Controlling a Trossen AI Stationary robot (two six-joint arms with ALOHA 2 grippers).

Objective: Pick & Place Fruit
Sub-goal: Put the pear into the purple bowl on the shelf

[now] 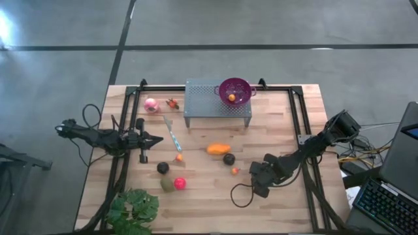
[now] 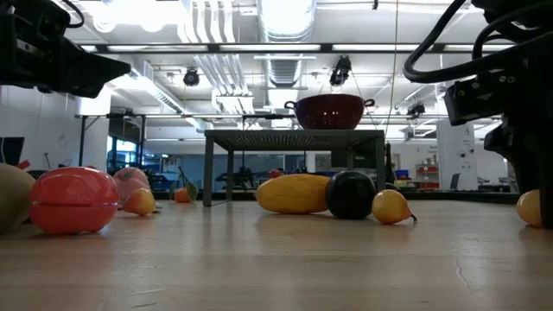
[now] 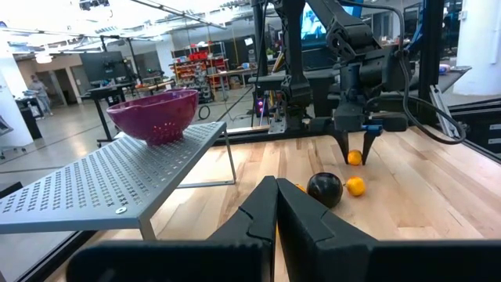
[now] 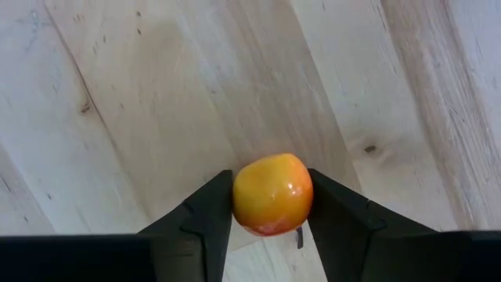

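Observation:
My right gripper (image 4: 272, 227) points down at the table's right-centre, shut on a small orange-yellow fruit (image 4: 272, 193). In the high view the gripper (image 1: 256, 173) hides that fruit. Loose on the wood nearby lie another tiny orange bit (image 1: 235, 171), a dark ball (image 1: 228, 158) and the elongated orange piece (image 1: 219, 149). Further left are a dark ball (image 1: 162, 168), an olive piece (image 1: 167, 185), a red ball (image 1: 179, 183) and a pink ball (image 1: 151, 104). My left gripper (image 1: 157, 138) waits shut at the left, touching nothing. My right gripper pinches the small orange-yellow fruit across its middle (image 4: 243, 196), one finger (image 4: 207, 215) on each side. The fingers come from above, pointing down. The fruit sits low at the fingertips (image 3: 355, 157); whether it is clear of the table does not show.
A purple perforated bowl (image 1: 243, 86) with one orange piece inside stands on a grey perforated stand (image 1: 202, 99) at the far centre. A thin blue stick (image 1: 172, 134) and a small orange bit (image 1: 178, 157) lie left of centre. A leafy plant (image 1: 134, 209) sits at the near left corner.

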